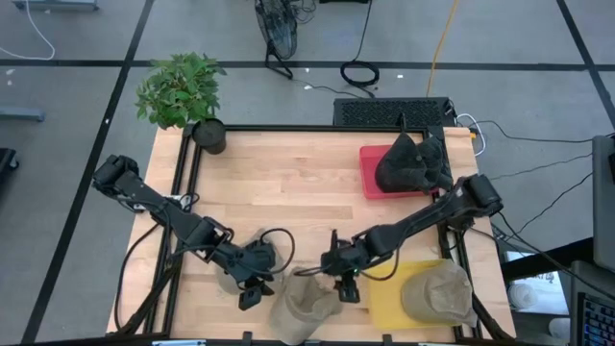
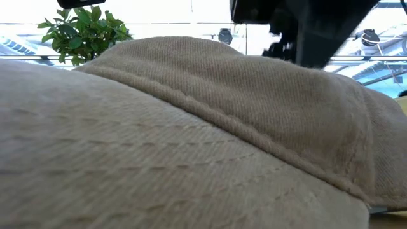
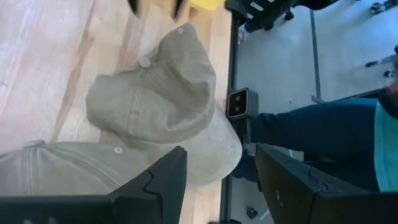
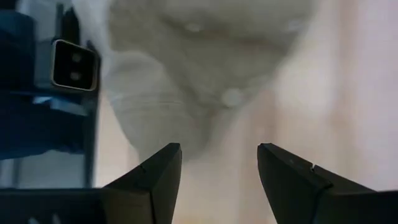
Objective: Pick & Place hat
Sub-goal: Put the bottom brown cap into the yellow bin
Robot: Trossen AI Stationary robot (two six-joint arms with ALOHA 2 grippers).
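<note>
Most of the level camera's picture is swallowed by one tan hat [image 2: 191, 140]; its stitched brim fills the lower left and its crown rises behind, with only a dark bit of arm and the leafy plant [image 2: 86, 32] poking above it. From overhead that same tan hat [image 1: 306, 306] lies at the near edge of the wooden tabletop [image 1: 288, 183], partly cut off by the picture's lower border.

Both arms reach in low toward it. The left hand [image 1: 252, 290] hovers just beside the hat with its fingers spread and nothing between them; from its wrist the hat [image 3: 155, 106] lies ahead of the fingers [image 3: 155, 186], with a second tan hat [image 3: 62, 168] under and beside the hand, partly hidden by it. The right hand [image 1: 346, 284] sits on the hat's other side, close to it, fingers apart and holding nothing; its own view of the hat [image 4: 199, 68] is too blurred for detail.

Beyond the right hand another tan hat [image 1: 437, 288] rests on a yellow tray [image 1: 389, 303], and farther off a dark heap of hats [image 1: 413, 163] covers a red tray [image 1: 370, 168]. A black pot [image 1: 209, 135] holds the plant at the far corner. Grey floor with cables surrounds everything. A person's dark blue trouser leg shows past the tabletop's edge.
</note>
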